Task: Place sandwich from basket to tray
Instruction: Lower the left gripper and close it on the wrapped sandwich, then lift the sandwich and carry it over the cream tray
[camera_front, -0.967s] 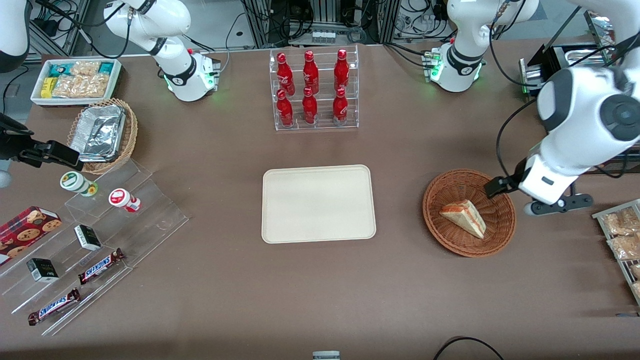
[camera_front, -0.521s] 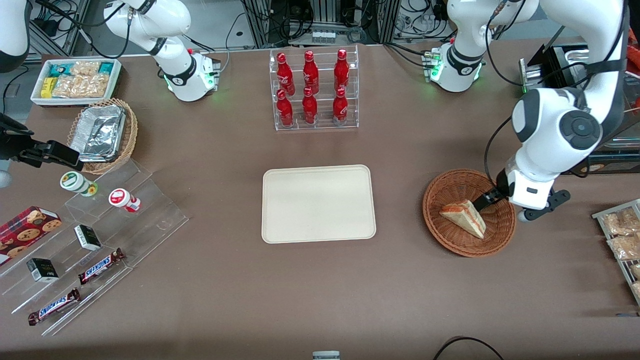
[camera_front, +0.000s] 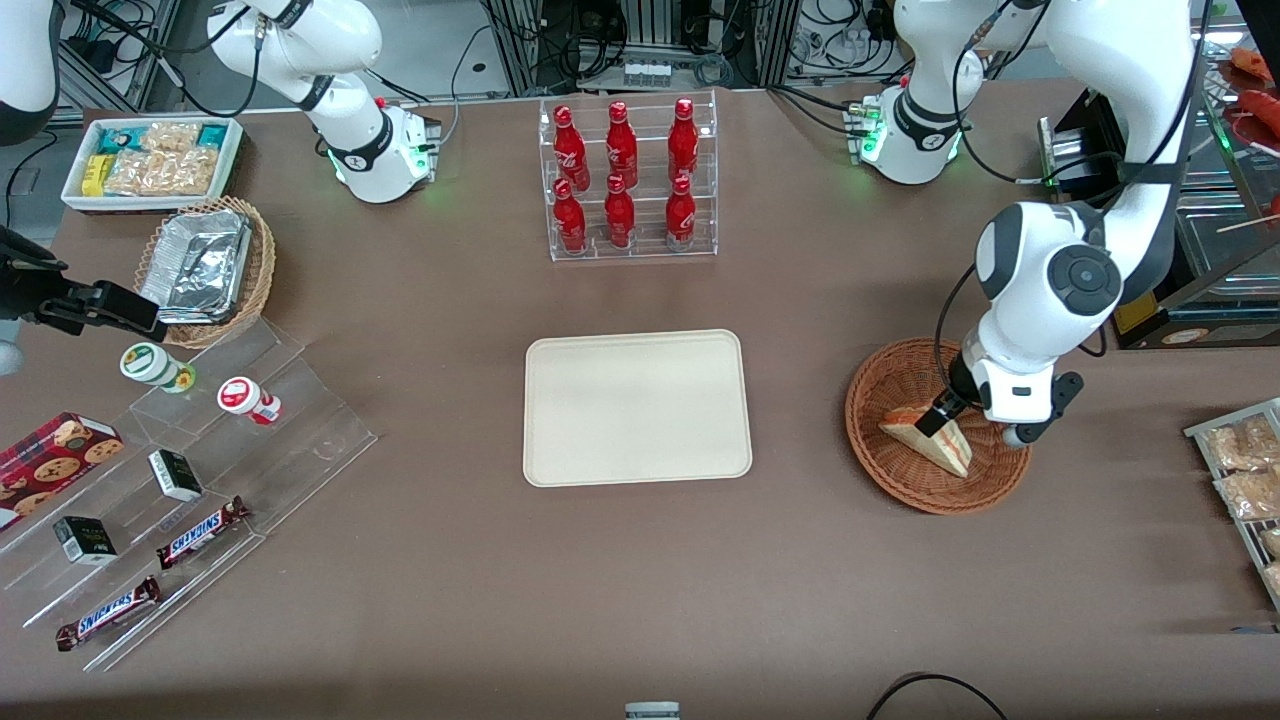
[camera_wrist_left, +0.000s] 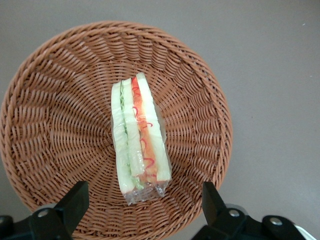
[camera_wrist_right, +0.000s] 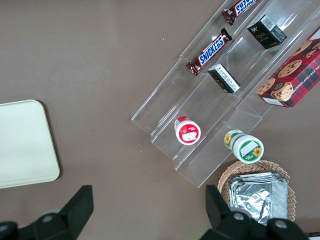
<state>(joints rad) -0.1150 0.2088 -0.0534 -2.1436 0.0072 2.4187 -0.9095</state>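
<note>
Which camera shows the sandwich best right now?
The left wrist view: the sandwich lies unobstructed in the basket, between the open gripper fingers. In the front view the gripper partly covers it; the right wrist view misses it.

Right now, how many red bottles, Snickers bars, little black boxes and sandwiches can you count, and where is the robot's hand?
Red bottles: 6
Snickers bars: 2
Little black boxes: 2
Sandwich: 1, lying in the basket
Total: 11
The end effector hangs open just above the sandwich.
</note>
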